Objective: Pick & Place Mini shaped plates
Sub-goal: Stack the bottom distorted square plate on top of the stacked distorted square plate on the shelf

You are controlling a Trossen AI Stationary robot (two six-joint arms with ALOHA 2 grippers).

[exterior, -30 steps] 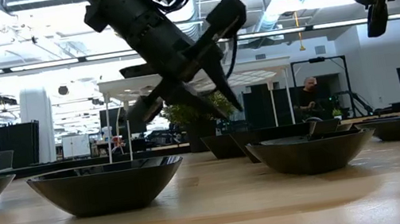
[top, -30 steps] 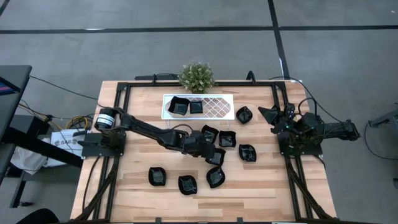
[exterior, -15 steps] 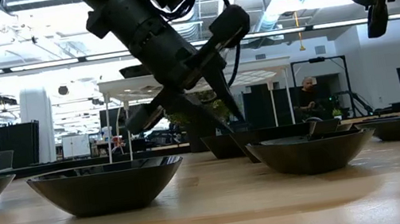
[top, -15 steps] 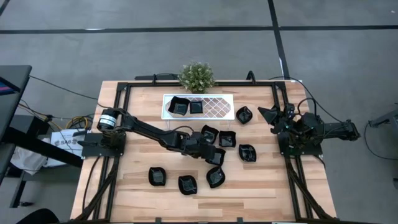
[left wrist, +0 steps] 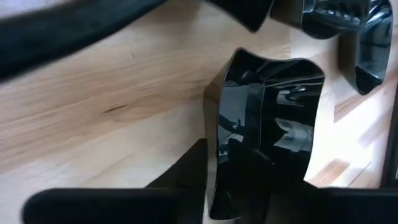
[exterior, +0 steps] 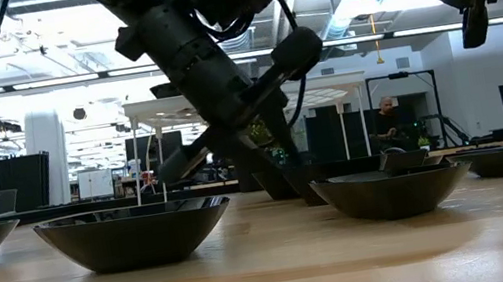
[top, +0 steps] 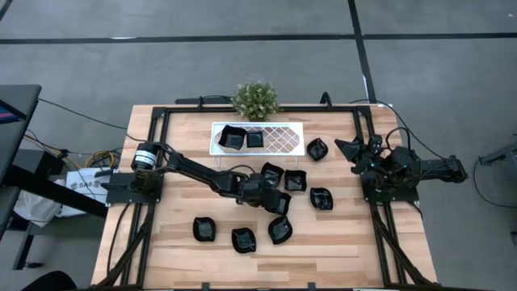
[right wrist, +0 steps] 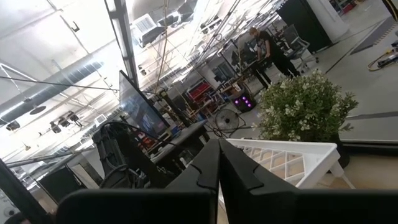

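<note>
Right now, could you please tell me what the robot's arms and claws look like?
Both arms are dark, jointed and slim. The left arm has a silver ring at its shoulder and loose black cables near its wrist. Its claw has two tapered black fingers. The right arm is black too, with a cable loop; its claw ends in a point.

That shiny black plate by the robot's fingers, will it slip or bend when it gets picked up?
The plate looks glossy, so it may slip between the left gripper fingers. Its crisp edges suggest it's stiff. It's small and shallow, so probably light.
</note>
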